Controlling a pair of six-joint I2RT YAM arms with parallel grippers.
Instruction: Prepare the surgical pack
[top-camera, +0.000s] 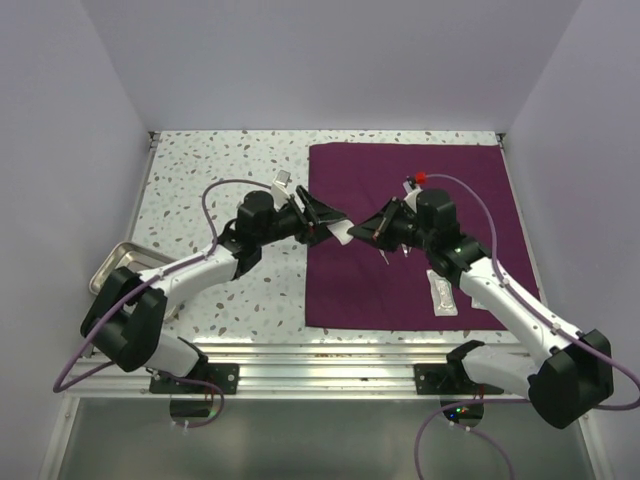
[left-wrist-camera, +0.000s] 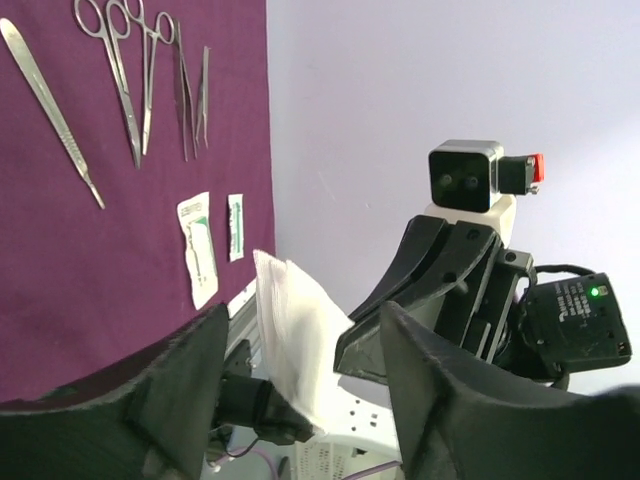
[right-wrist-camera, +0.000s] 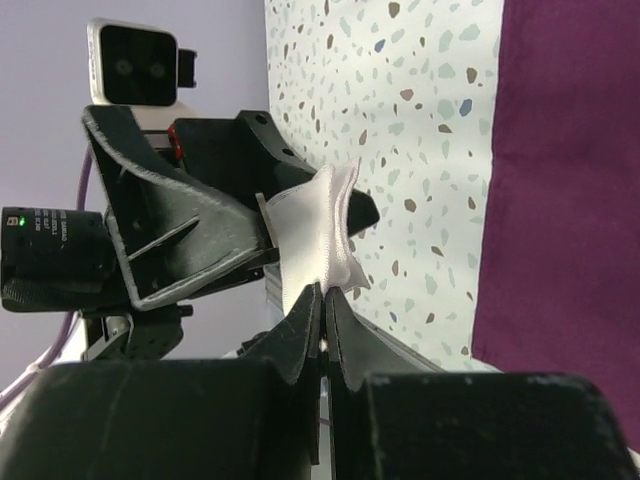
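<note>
From above, the right arm (top-camera: 500, 300) hides part of the large dark-purple cloth sheet (top-camera: 400, 170) and the left arm (top-camera: 190, 268) covers part of the shallow steel tray (top-camera: 125, 255).

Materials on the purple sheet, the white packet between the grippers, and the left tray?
Purple sheet: matte cloth, soft, no glare. White packet: likely thin plastic or coated paper, slight sheen, puffed. Tray: bare metal, probably stainless, shiny rim.

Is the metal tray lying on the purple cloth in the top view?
No, the metal tray rests on the speckled table near its left edge, well apart from the purple cloth.
</note>
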